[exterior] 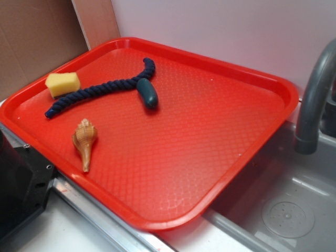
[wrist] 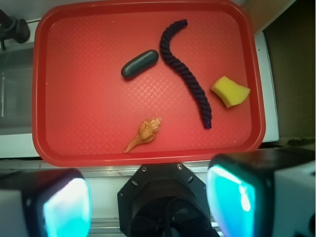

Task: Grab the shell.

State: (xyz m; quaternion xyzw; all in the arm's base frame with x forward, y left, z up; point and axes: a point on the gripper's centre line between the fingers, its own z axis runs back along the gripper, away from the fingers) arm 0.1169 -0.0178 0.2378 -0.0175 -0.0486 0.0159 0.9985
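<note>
**Shell waits near the tray's edge**

A red tray (wrist: 49, 98) sits on a counter beside a grey sink (exterior: 294, 210) and tap (exterior: 315, 94). It holds four loose things: the shell (wrist: 144, 134), just inside the rim nearest the robot, a dark rope (wrist: 187, 74), a teal piece (wrist: 139, 63) and a yellow sponge (wrist: 230, 91), all farther from that rim. The gripper (wrist: 150, 197) hangs above that rim, fingers spread wide and empty. A good grab probably means descending over the shell's ribbed bulb, jaws across its width, not the thin tip.
</note>
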